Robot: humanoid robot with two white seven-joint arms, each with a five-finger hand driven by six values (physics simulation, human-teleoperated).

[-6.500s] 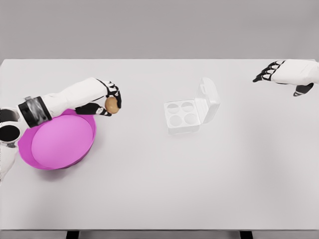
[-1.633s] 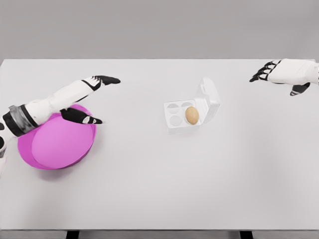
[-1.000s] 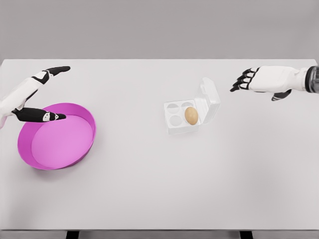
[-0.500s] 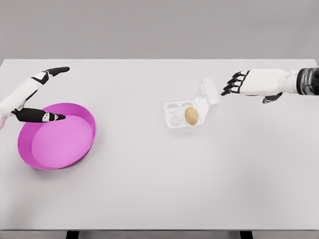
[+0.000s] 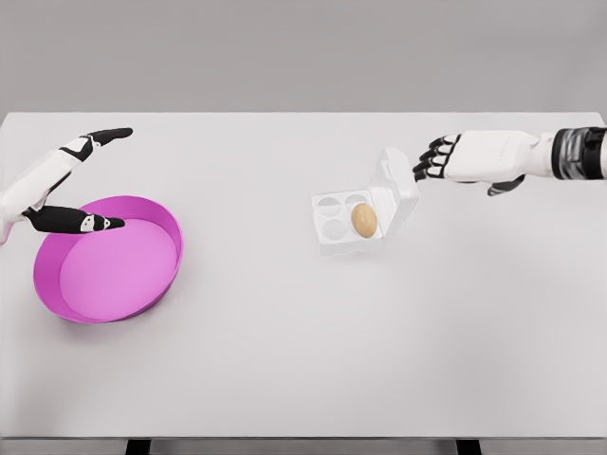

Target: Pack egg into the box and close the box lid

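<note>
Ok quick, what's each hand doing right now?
Left hand: open, holding nothing, above the pink round bowl.
Right hand: open, empty, beside the white box lid.

egg (image 5: 364,220): 1 | box (image 5: 353,230): 1 | bowl (image 5: 169,272): 1 | hands: 2 — left hand (image 5: 59,180), right hand (image 5: 465,159)

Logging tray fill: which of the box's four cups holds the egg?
The near-right cup, next to the open lid: the brown egg sits there. The other three cups of the box are empty.
</note>
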